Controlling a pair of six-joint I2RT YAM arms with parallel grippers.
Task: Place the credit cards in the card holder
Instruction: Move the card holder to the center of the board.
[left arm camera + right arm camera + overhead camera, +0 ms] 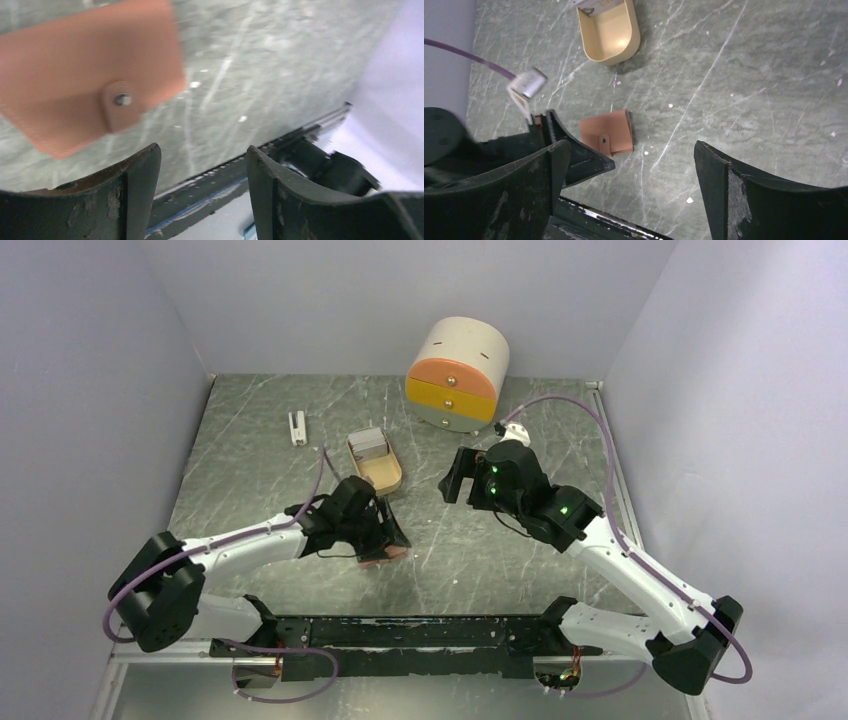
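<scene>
Right wrist shows the card holder folded shut on the table.

Marbled grey-green tabletop, white veins, scuffed. Round cream drawer box with orange and yellow drawer fronts stands at the table's far edge. Plain pale lilac-grey panels: back wall right behind the box, left wall well to its left, right wall nearer on its right. Black rail runs along the table edge opposite the box. Light even, soft shadow under the box.
</scene>
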